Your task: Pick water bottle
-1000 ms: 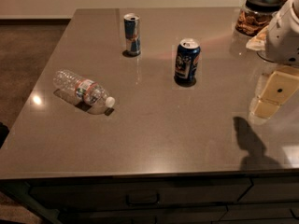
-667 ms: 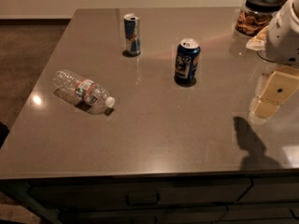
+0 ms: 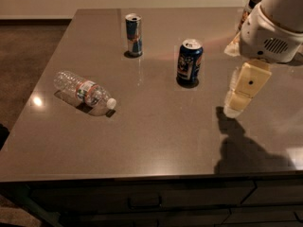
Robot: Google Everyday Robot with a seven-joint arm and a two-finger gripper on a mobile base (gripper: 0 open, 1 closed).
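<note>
The water bottle [image 3: 84, 92] is a clear ribbed bottle with a white cap and a red-and-white label band. It lies on its side at the left of the grey-brown table [image 3: 156, 126], cap towards the front right. My gripper [image 3: 236, 104] hangs from the white arm at the right and points down, well above the table. It is far to the right of the bottle and to the right of the dark blue can [image 3: 190, 62]. It holds nothing that I can see.
A slim silver-blue can [image 3: 134, 35] stands at the back centre. A jar [image 3: 248, 9] at the back right is mostly hidden by my arm. The gripper's shadow [image 3: 241, 150] falls on the table's front right. Drawers run below the front edge.
My arm and gripper have shifted a little to the left, towards the dark blue can. The bottle and both cans have not moved.
</note>
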